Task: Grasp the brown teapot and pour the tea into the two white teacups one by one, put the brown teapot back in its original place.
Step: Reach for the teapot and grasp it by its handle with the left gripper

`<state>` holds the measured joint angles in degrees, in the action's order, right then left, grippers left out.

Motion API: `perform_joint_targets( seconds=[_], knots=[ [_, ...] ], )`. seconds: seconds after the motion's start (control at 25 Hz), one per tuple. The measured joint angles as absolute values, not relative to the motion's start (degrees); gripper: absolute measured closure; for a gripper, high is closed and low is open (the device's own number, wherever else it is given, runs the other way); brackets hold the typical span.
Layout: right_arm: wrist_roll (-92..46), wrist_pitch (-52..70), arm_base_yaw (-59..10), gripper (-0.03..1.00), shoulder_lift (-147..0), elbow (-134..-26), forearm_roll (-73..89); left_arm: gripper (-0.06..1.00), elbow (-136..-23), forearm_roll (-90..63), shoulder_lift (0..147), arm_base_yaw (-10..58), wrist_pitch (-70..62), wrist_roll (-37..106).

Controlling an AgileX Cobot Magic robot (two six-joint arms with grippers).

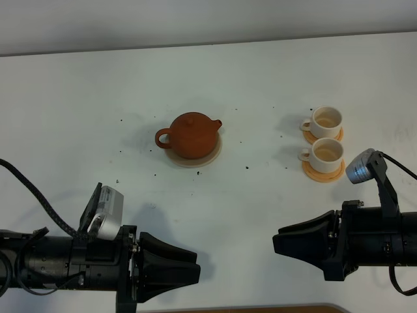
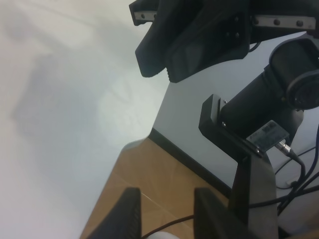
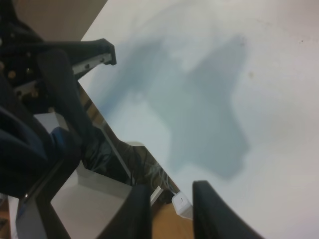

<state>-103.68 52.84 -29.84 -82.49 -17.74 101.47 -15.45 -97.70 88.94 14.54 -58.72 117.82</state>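
A squat, round, reddish-brown clay teapot point(image 1: 194, 134) sits upright on a flat, pale beige round coaster point(image 1: 214, 155) near the middle of the exterior high view. Its knobbed lid is on, the short spout points right and the loop handle left. Well apart to its right stand a far small white teacup point(image 1: 325, 119) and a near small white teacup point(image 1: 326, 152). They are upright and just beside each other. Each rests on its own small orange round saucer point(image 1: 339, 135) point(image 1: 322, 175), handle turned toward the teapot.

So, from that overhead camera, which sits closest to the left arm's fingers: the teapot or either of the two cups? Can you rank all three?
From the left fingers:
1. the brown teapot, centre, straight ahead.
2. the front teacup, far right.
3. the back teacup, far right, just behind the other.
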Motion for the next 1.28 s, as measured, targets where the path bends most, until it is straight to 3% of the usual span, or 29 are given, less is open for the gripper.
perform_joint_targets(
  seconds=[0.64,0.88,1.12,1.28],
  knots=[
    [-103.2,51.6,-29.8,0.73,-82.6,-22.2,101.5,0.64,-16.1,-101.1,88.9,14.0,-56.9,113.3],
    [-98.7,44.8,-29.8,0.73,-82.5,-26.5,98.2,0.64,-19.7,-100.5,89.0,10.7,-54.7,105.1],
    [-86.9,35.7,-29.8,0.73,-82.5,-32.2,87.1,0.64,-26.2,-94.2,89.2,9.2,-51.3,93.7],
    [-70.5,33.3,-29.8,0.73,-81.3,-37.4,69.7,0.64,-32.1,-83.9,89.3,9.2,-48.8,81.9]
  ],
)
